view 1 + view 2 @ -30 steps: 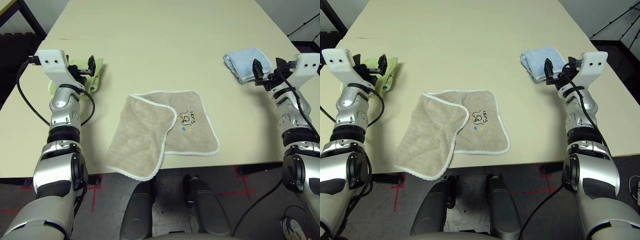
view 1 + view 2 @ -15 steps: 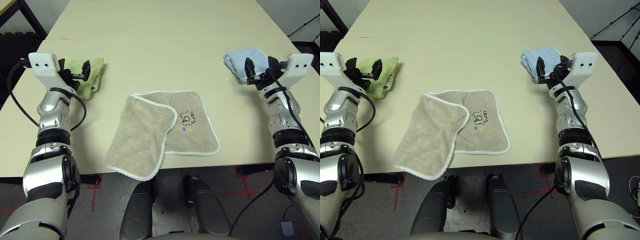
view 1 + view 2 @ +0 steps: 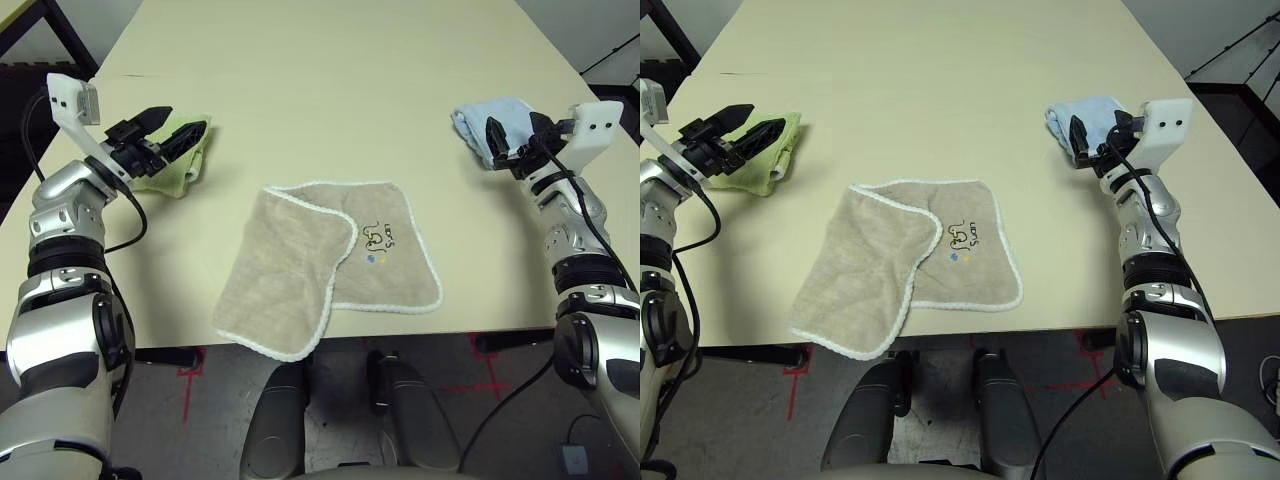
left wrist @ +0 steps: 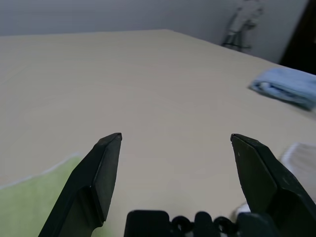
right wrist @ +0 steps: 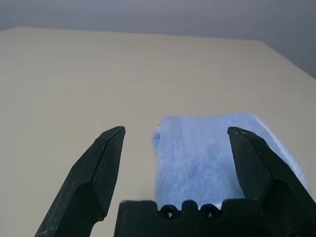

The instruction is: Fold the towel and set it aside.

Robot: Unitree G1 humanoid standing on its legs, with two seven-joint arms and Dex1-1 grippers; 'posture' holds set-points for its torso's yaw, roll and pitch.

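beige towel half-folded at near table edge; left gripper wide over green towel, right gripper wide over blue towel.

Left gripper raised, jaws spread; right gripper raised, jaws spread.

towels: 3 – beige towel | green towel | blue towel | table: 1
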